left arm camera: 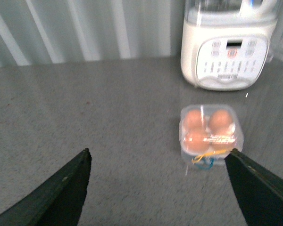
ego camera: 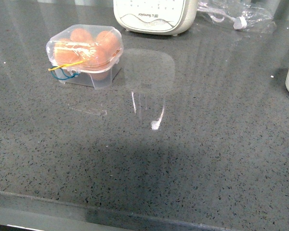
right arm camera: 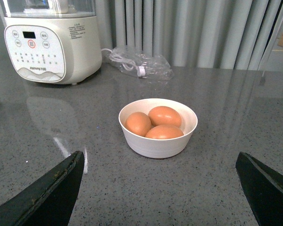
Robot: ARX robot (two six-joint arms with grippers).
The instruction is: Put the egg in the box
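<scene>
Note, operator, that the cream appliance (ego camera: 154, 17) reads "Joyoung" while its smaller panel text is illegible, the box (ego camera: 85, 54) sits closed just before it holding 4 eggs, 3 more fill the white bowl (right arm camera: 158, 141), largely cropped in the front view, and both grippers (left arm camera: 158, 181) (right arm camera: 160, 183) stand wide open, empty.

clear glossy plastic box (ego camera: 85, 53); speckled, seemingly polished stone counter (ego camera: 183, 159).
</scene>
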